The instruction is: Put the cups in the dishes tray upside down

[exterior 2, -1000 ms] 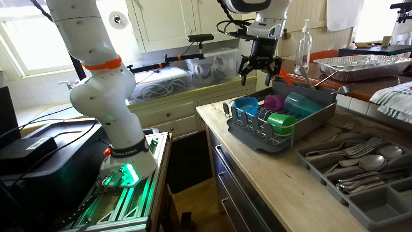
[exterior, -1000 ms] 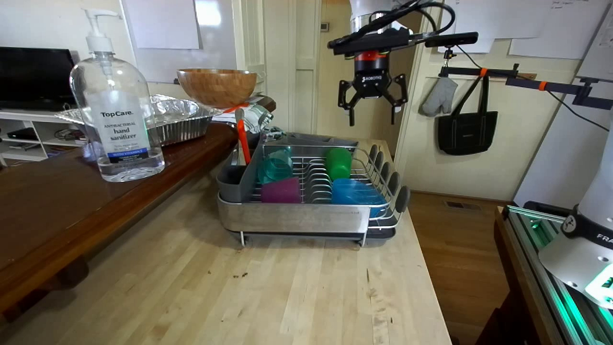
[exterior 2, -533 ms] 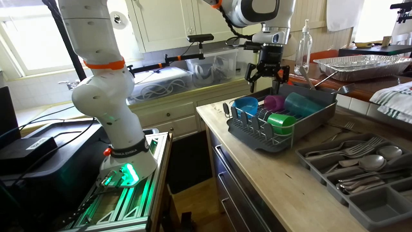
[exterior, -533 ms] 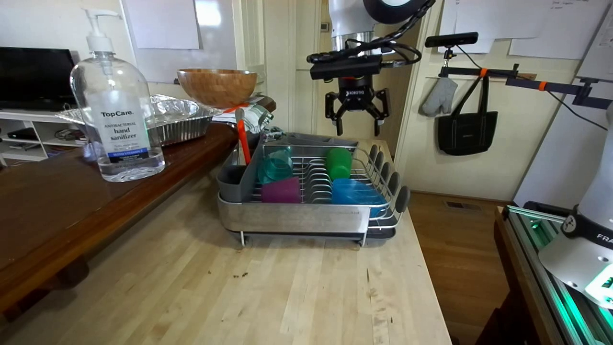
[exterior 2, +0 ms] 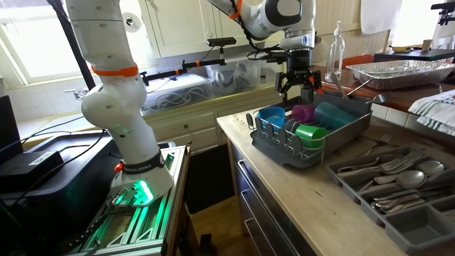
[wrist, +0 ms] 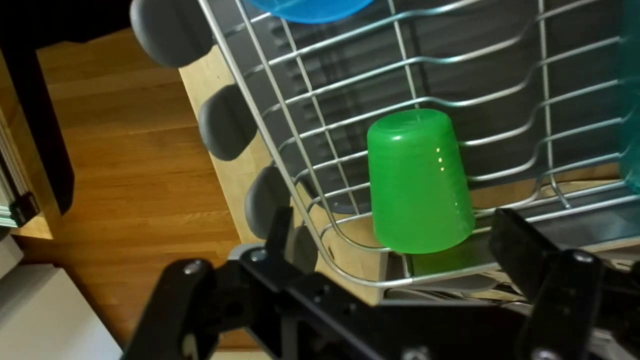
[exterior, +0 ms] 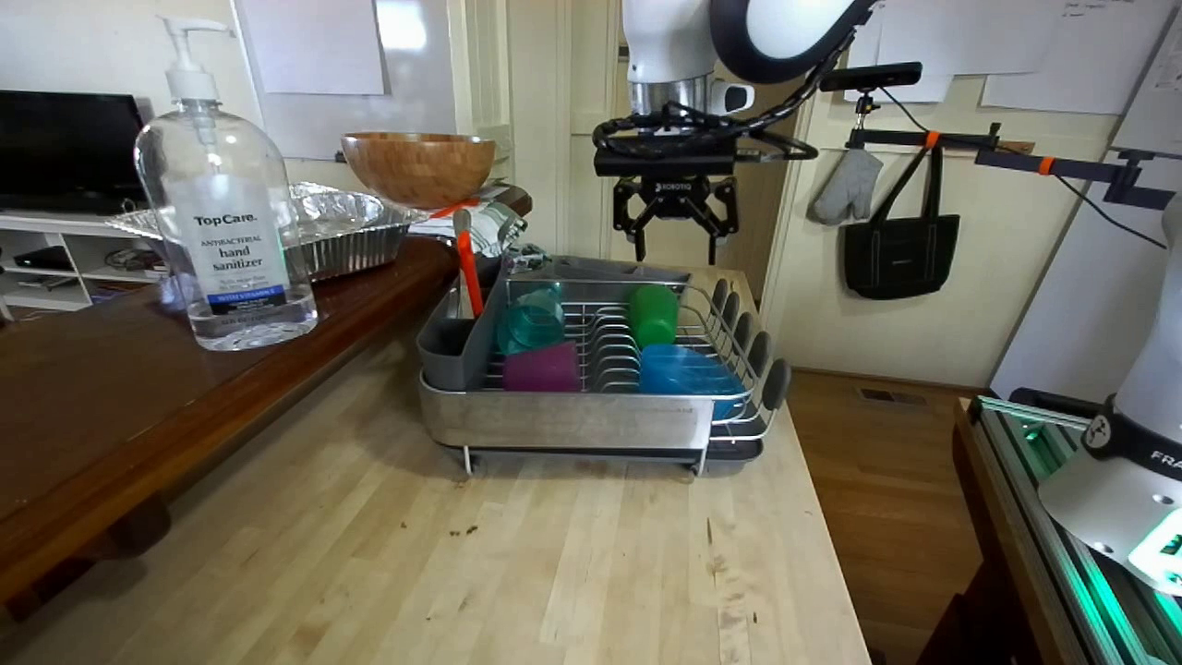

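Observation:
The dishes tray [exterior: 568, 417] stands on the wooden counter with the cups inside. A green cup [wrist: 420, 185] lies tilted on its side by the rack's end, its closed base pointing away from my gripper in the wrist view. A blue cup [exterior 2: 272, 116], a purple cup [exterior 2: 302, 113] and a teal cup [exterior 2: 334, 115] are also in the rack; the purple and teal cups lie on their sides. My gripper [exterior: 676, 249] is open and empty above the rack, also in an exterior view [exterior 2: 296, 96]. In the wrist view, the fingertips stand wide apart either side of the green cup's rim end, not touching it.
Grey prongs [wrist: 227, 122] line one rack side. A grey holder [exterior: 452, 351] with utensils is at the other. A cutlery tray [exterior 2: 419, 227] sits nearby on the counter. The raised brown ledge bears a pump bottle [exterior: 226, 240], foil tray [exterior 2: 394, 83] and wooden bowl [exterior: 420, 166].
My open gripper has come down toward the rack, and in an exterior view it has shifted left. The last half second shows only a small shift. The cups have not moved.

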`<action>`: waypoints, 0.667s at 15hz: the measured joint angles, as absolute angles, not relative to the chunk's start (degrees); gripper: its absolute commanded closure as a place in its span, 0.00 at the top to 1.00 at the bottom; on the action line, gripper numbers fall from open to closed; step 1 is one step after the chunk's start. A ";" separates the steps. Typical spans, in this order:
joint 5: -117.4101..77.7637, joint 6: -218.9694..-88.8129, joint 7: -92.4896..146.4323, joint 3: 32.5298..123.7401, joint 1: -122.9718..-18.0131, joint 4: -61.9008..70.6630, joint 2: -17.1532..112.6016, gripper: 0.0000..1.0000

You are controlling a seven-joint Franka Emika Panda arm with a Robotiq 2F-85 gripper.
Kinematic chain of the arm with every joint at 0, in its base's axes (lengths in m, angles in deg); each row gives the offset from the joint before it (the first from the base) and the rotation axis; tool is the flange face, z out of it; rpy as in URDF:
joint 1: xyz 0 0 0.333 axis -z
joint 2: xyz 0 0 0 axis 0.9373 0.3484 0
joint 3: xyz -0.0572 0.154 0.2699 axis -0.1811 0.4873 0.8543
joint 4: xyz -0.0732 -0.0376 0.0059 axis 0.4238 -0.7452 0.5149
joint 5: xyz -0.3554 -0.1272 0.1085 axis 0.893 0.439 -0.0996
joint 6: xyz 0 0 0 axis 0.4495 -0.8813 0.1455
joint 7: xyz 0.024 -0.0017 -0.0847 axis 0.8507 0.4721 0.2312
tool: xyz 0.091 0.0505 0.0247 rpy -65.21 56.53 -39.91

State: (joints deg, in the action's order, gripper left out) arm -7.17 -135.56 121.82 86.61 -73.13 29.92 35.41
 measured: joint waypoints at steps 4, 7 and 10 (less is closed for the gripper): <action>-3.63 -138.83 123.49 87.13 -75.59 31.30 37.44 1.00; -2.08 -141.27 123.68 86.92 -76.15 32.09 39.55 1.00; -0.50 -143.14 124.02 85.99 -76.17 32.19 41.73 1.00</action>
State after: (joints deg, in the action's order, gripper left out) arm -0.50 -143.14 124.02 85.99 -76.17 32.19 41.73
